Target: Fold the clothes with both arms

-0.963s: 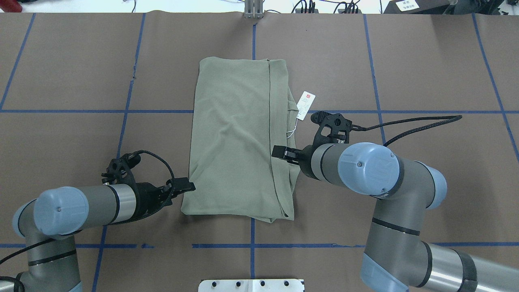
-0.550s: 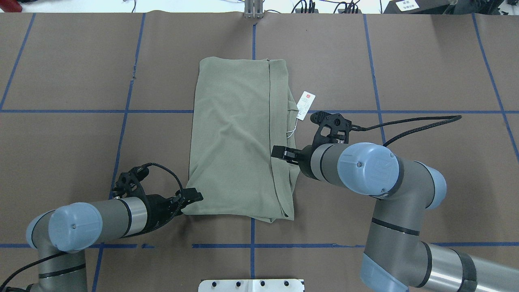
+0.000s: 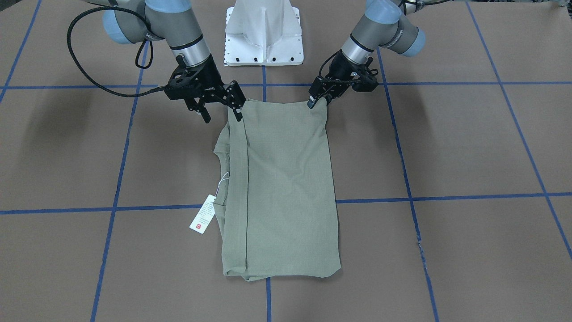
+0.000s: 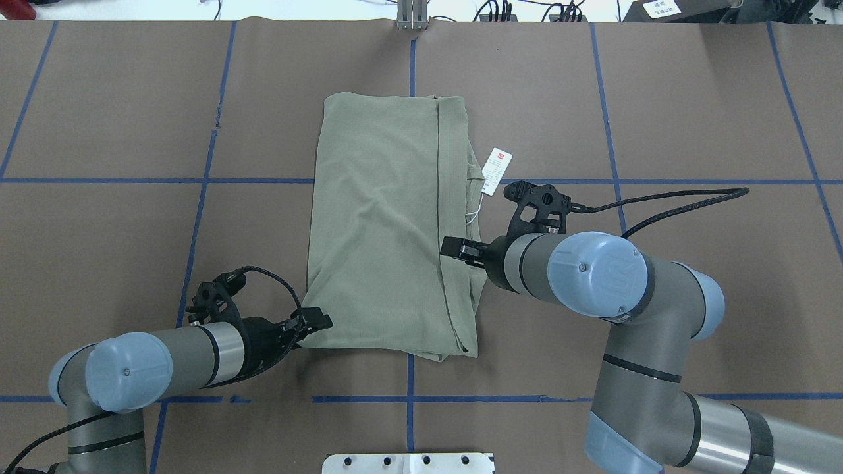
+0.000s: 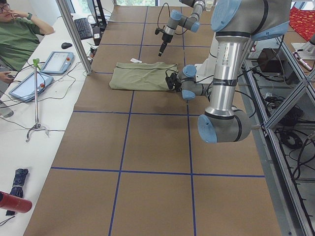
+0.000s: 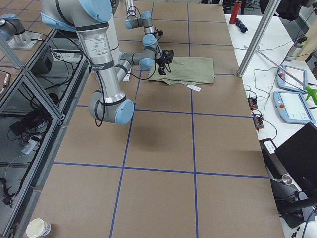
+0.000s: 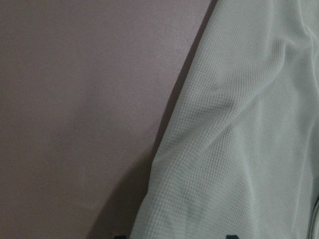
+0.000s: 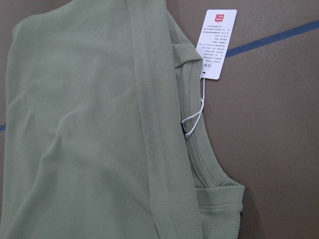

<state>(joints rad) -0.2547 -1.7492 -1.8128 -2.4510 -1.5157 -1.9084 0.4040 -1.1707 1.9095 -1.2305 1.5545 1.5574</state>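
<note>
Sage-green shirt (image 4: 382, 230), folded lengthwise into a tall rectangle, flat near the middle of the brown table (image 4: 691, 99), collar and white hang tag (image 4: 496, 170) poking out on the robot's right side. Low at the near left corner, the left gripper (image 4: 319, 322), jaws apart with cloth between them, seemingly poised to pinch. Raised over the right edge, the right gripper (image 3: 223, 116), jaws spread, holding nothing. Probably placed on opposite sides for lifting the near end and folding it away.
</note>
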